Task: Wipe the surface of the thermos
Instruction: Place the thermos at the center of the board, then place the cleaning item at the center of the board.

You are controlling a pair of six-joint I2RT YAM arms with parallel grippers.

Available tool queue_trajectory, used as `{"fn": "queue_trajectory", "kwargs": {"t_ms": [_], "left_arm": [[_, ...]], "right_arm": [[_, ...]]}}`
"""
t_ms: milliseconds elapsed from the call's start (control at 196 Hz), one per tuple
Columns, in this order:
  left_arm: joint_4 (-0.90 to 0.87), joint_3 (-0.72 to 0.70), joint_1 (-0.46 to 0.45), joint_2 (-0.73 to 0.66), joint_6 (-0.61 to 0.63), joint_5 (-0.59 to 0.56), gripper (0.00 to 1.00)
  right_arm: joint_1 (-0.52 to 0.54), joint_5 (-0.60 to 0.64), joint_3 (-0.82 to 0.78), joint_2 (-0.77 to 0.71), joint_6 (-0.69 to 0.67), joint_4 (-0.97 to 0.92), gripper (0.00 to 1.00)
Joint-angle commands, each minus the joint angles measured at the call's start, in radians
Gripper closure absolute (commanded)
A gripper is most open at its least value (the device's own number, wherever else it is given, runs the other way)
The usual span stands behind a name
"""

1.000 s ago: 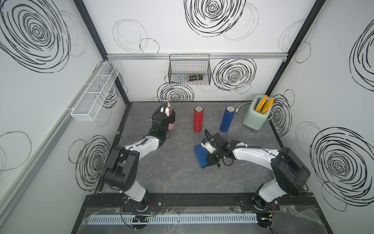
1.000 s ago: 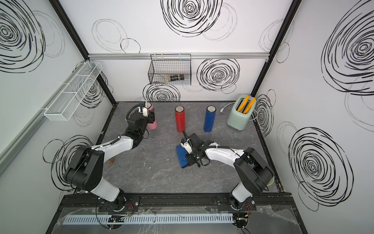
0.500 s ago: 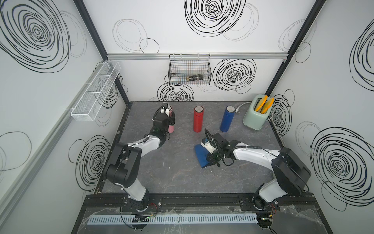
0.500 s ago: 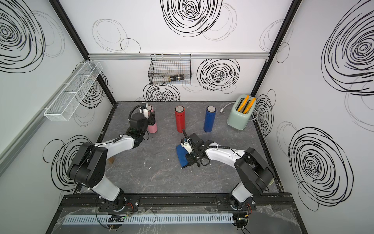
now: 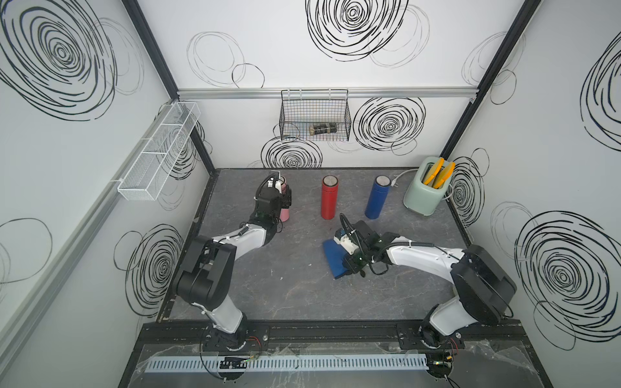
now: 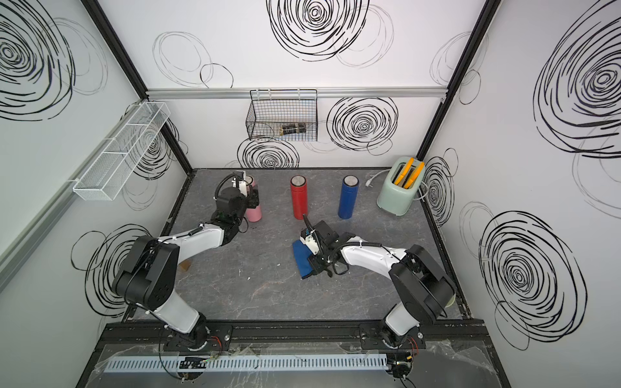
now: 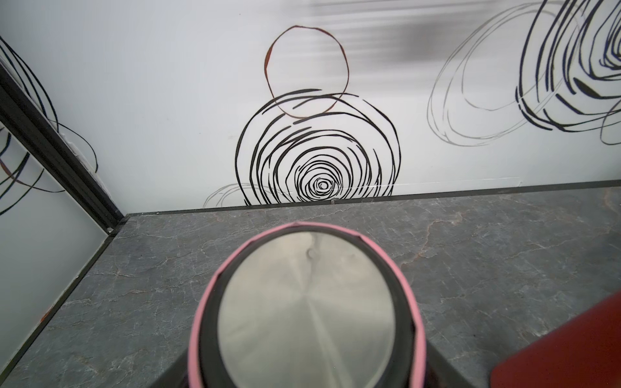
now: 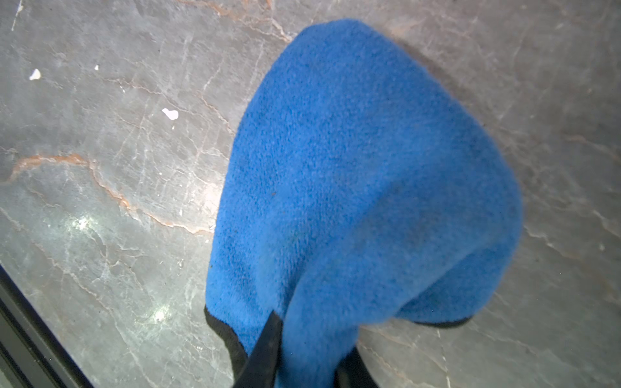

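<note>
**A:** Where was the thermos?

**B:** The pink thermos [image 6: 254, 214] stood upright at the back left of the table [image 5: 285, 285], in a row with the red thermos [image 5: 328, 198] and blue thermos [image 5: 379, 198]. The left gripper [image 6: 252, 198] had a jaw on each side of it, below the steel lid [image 7: 305, 302]. My guess was that the arm was setting it down on the table, to let go of it next.

**A:** Clamped on it?

**B:** Most likely. The left wrist view showed dark jaw ends close against the pink rim on both sides.

**A:** And the cloth?

**B:** The right gripper [image 8: 307, 366] was nearly closed at mid-table. Its fingers [image 8: 265, 352] pinched a bunched fold of the blue cloth [image 8: 363, 174], and the rest trailed onto the table. It was probably held by one edge so the free part could serve as a wiping pad.

**A:** Any wiping done?

**B:** Judging by the gap, no. Cloth and thermos were well apart, so the cloth had to be carried across first.
</note>
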Motion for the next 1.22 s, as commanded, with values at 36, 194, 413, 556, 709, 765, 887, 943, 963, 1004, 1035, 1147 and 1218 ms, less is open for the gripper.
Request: {"fn": "queue_trajectory", "kwargs": {"t_ms": [36, 194, 413, 556, 709, 765, 887, 943, 963, 1004, 1035, 1147, 1218], "left_arm": [[0.067, 0.022, -0.013, -0.014, 0.005, -0.034, 0.11], [0.070, 0.009, -0.018, -0.029, -0.005, -0.035, 0.04], [0.066, -0.002, -0.032, -0.054, -0.001, -0.050, 0.04], [0.051, -0.001, -0.044, -0.100, 0.000, -0.046, 0.04], [-0.028, 0.049, -0.074, -0.155, 0.001, -0.045, 0.04], [-0.083, 0.072, -0.089, -0.177, 0.013, -0.054, 0.04], [-0.207, 0.158, -0.118, -0.215, 0.027, -0.048, 0.04], [-0.278, 0.216, -0.125, -0.222, 0.026, -0.024, 0.04], [-0.313, 0.242, -0.126, -0.221, 0.026, -0.013, 0.04], [-0.382, 0.301, -0.130, -0.213, 0.027, 0.022, 0.04], [-0.437, 0.352, -0.133, -0.202, 0.032, 0.051, 0.04], [-0.610, 0.530, -0.149, -0.143, 0.069, 0.149, 0.04], [-0.713, 0.648, -0.160, -0.091, 0.096, 0.194, 0.04]], "right_arm": [[0.004, -0.013, 0.005, -0.014, -0.007, -0.027, 0.76], [0.005, -0.019, 0.002, -0.015, -0.005, -0.023, 0.76], [0.005, -0.016, -0.007, -0.029, -0.004, -0.024, 0.76], [0.005, -0.016, -0.011, -0.033, -0.002, -0.023, 0.76], [0.005, -0.015, -0.012, -0.036, -0.002, -0.019, 0.76], [0.005, -0.015, -0.014, -0.038, -0.002, -0.018, 0.76], [0.005, -0.014, -0.022, -0.041, 0.001, -0.012, 0.76], [0.004, -0.013, -0.027, -0.040, 0.004, -0.009, 0.76], [0.004, -0.013, -0.027, -0.039, 0.004, -0.010, 0.76], [0.004, -0.013, -0.032, -0.041, 0.005, -0.007, 0.76], [0.004, -0.015, -0.034, -0.042, 0.008, -0.005, 0.76], [0.005, -0.016, -0.041, -0.054, 0.010, 0.000, 0.76], [0.005, -0.013, -0.047, -0.065, 0.013, 0.000, 0.76]]}}
